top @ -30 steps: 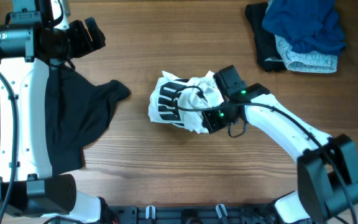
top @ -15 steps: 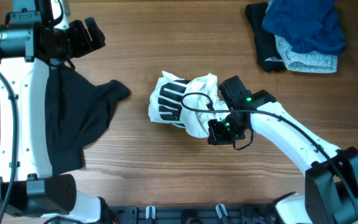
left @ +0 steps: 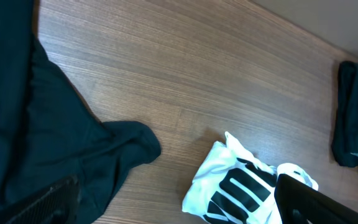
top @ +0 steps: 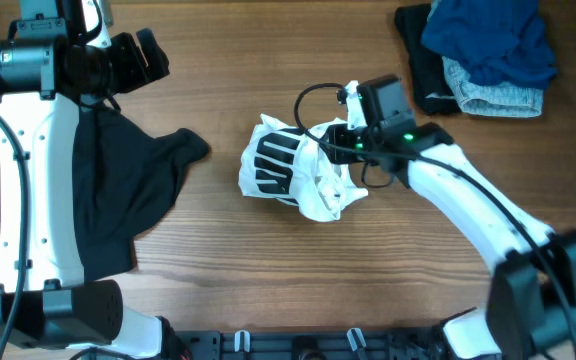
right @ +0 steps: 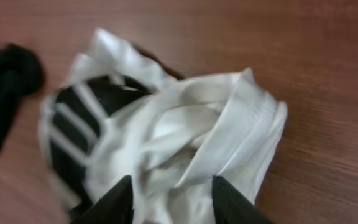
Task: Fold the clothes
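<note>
I'm seeing the white T-shirt (top: 293,170) lying crumpled mid-table (top: 268,260), black garment (top: 118,190) spreading at left. My right gripper (right: 171,193) is hanging parted over the shirt; left gripper (top: 138,55): wide open

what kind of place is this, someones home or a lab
Most likely a lab or robot data-collection bench rather than a home: two robot arms are mounted at a bare wooden table, laundry sits in a pile of clothes in one corner, and a crumpled white T-shirt and black garment lie out for folding.
</note>
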You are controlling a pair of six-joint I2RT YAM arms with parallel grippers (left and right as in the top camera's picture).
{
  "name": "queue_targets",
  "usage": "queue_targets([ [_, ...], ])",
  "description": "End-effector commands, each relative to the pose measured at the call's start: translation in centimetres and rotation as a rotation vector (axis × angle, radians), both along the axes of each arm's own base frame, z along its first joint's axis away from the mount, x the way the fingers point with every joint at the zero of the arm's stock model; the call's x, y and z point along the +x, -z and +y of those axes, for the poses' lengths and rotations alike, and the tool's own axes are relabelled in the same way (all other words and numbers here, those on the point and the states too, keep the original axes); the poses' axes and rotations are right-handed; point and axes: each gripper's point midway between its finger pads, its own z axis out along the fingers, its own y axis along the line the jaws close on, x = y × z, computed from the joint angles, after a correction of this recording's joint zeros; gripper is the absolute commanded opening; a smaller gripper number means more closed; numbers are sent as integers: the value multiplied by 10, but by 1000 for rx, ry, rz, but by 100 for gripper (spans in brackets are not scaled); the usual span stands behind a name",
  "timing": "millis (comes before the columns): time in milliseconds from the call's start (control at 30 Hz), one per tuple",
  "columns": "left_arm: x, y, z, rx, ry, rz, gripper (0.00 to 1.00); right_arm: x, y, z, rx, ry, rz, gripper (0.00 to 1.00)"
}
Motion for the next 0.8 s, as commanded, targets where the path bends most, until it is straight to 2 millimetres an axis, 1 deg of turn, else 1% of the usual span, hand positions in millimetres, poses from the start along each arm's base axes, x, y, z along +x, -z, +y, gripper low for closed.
queue_targets([
  [0, 1, 4, 3, 14, 2, 9, 100, 12, 30, -13, -89, 72, 28, 35],
  [67, 0, 4, 4, 14, 1, 9, 100, 17, 33, -23, -128, 125, 16, 29],
  [100, 0, 4, 3, 14, 2, 9, 100, 19, 30, -28, -148, 142, 1, 26],
  [133, 0, 4, 3, 14, 2, 9, 100, 22, 27, -34, -158, 160, -12, 20],
  [167, 0, 4, 4, 14, 1, 9, 100, 23, 23, -39, -157, 172, -17, 9],
  [200, 0, 4, 3, 14, 2, 9, 100, 24, 19, -45, -156, 186, -19, 4],
  [267, 0, 4, 4, 14, 1, 9, 100, 28, 15, -68, -159, 240, -11, 4],
  [333, 1, 4, 4, 14, 1, 9, 100, 29, 17, -86, -159, 267, 9, 4],
  [367, 1, 4, 4, 14, 1, 9, 100, 29, 19, -89, -148, 245, 15, 4],
  [433, 1, 4, 4, 14, 1, 9, 100, 29, 17, -83, -98, 162, 13, 5],
  [467, 1, 4, 4, 14, 1, 9, 100, 28, 15, -77, -74, 112, 5, 22],
  [500, 1, 4, 4, 14, 1, 9, 100, 27, 12, -67, -41, 47, -7, 47],
  [533, 1, 4, 4, 14, 1, 9, 100, 27, 9, -64, -28, 34, -7, 60],
  [567, 0, 4, 3, 14, 2, 9, 100, 27, 6, -61, -14, 26, -3, 63],
  [633, 0, 4, 3, 14, 2, 10, 100, 29, -10, -57, 11, 15, -11, 65],
  [667, 0, 4, 3, 14, 1, 10, 100, 30, -21, -55, 12, 8, -29, 64],
  [767, 0, 4, 3, 14, 1, 10, 100, 35, -52, -47, 23, -15, -106, 59],
])
